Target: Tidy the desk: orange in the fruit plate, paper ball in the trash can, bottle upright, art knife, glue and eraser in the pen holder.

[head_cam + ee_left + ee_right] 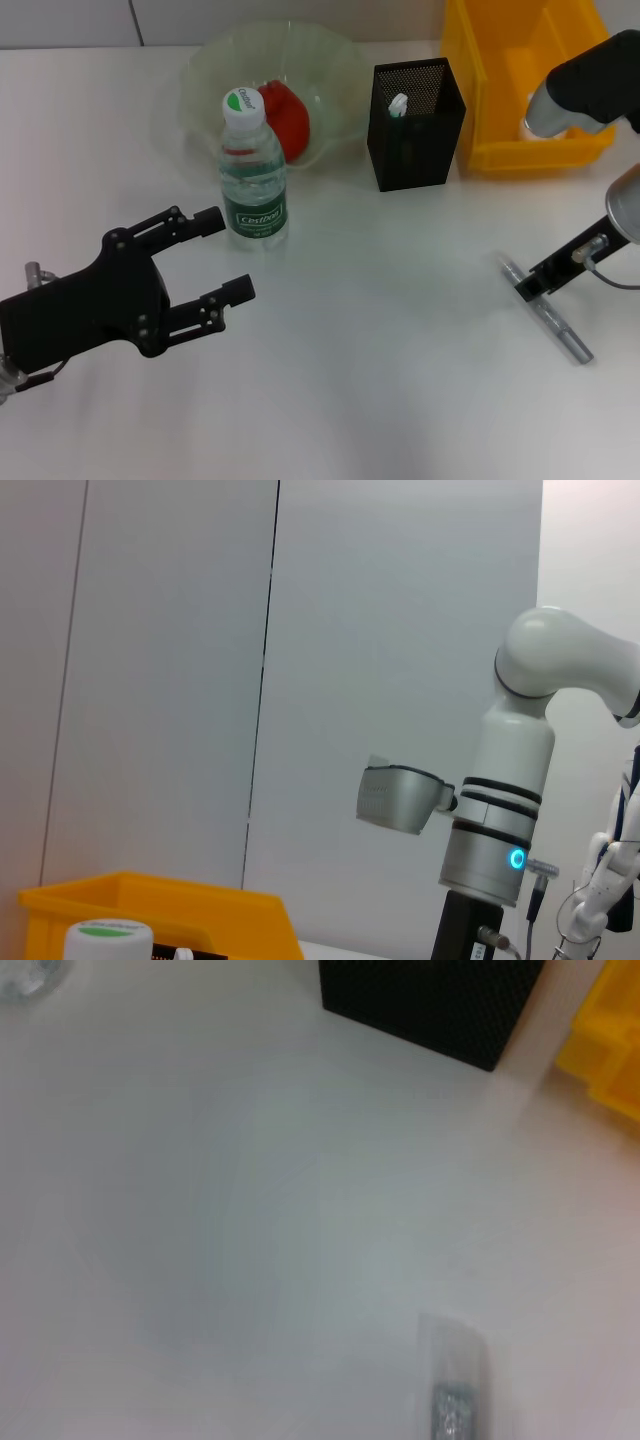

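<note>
Hovering nearest on the left, the left gripper hangs over bare desk with its black fingers spread and nothing between them, probably free because the bottle just beyond its fingertips already stands upright. Over on the right and a little farther out, the right gripper sits low across the art knife, a grey stick lying flat on the desk; the gripper seems lined up across the handle to take it, but whether its fingers have closed on it I cannot tell. Farther back stands the black mesh pen holder, where the knife belongs, with a white-tipped item already inside. Left of it, behind the bottle, the clear fruit plate holds the orange. Farthest right sits the yellow bin.
</note>
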`<control>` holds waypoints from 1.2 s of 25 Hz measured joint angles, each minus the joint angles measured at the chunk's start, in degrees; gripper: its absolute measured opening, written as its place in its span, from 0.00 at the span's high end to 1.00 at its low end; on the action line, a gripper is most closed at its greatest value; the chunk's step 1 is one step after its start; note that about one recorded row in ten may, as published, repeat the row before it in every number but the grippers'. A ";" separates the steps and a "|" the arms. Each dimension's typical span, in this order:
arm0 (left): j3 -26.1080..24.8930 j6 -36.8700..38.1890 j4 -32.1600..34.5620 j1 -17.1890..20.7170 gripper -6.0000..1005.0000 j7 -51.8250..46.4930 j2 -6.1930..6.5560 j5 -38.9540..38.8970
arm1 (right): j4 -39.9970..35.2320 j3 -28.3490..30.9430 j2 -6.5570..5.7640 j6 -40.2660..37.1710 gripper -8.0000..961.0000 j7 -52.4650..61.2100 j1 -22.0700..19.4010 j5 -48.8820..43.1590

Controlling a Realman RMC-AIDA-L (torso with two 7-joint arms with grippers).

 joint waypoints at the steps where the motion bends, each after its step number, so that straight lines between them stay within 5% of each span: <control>1: 0.00 -0.03 0.00 0.02 0.23 0.00 -0.01 0.00 | 0.70 -0.18 0.02 0.61 0.56 -0.03 0.17 0.02; 22: -0.02 -0.59 -0.10 -0.34 0.23 0.09 -0.17 0.05 | 3.17 -1.38 0.09 2.61 0.82 -0.32 1.20 0.84; 30: -0.02 -0.58 -0.01 -0.35 0.23 0.09 -0.15 -0.08 | 0.34 -0.40 -0.10 1.87 0.85 -0.95 0.62 1.63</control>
